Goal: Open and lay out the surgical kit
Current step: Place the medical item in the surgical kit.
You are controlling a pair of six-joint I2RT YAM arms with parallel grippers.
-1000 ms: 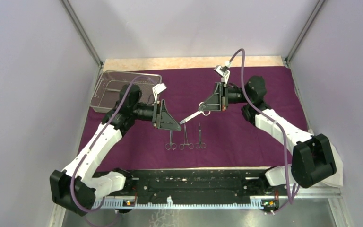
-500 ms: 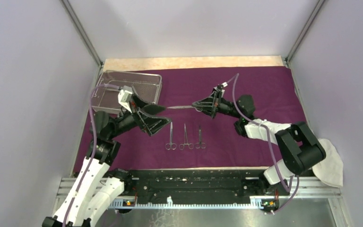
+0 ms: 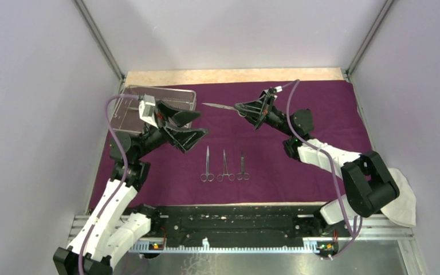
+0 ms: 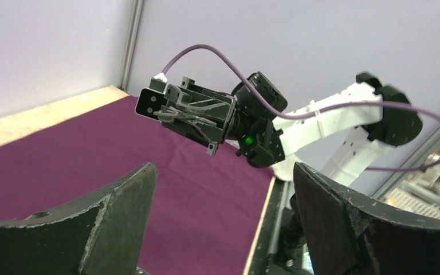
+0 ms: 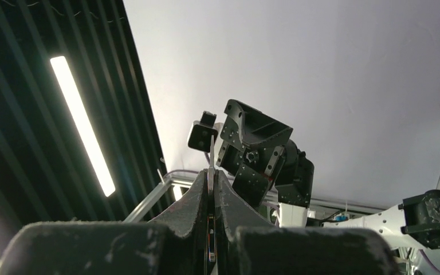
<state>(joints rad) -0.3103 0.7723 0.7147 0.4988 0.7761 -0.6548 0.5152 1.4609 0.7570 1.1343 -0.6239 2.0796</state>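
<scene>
Holding a steel instrument (image 3: 220, 106) aloft at twelve o'clock, your right tool (image 3: 239, 107) is clamped on it; your left tool (image 3: 200, 124) gapes apart, empty. Lower it level, tip toward twelve, parallel beside the three laid instruments (image 3: 224, 166) on the purple cloth (image 3: 332, 114) at six o'clock.

The tray (image 3: 127, 110) is partly covered by the left pincer (image 3: 202, 124). The handles of the instrument (image 3: 217, 105) are partly hidden inside the right pincer (image 3: 238, 107); its kind cannot be told.

- Purple cloth wrap (image 3: 298, 172): spread flat.
- Wire-mesh tray (image 3: 180, 97): far-left on the cloth.
- Three steel instruments (image 3: 225, 166): parallel, ring handles nearest.
- Fourth instrument (image 3: 217, 106): aloft, tip pointing left.
</scene>
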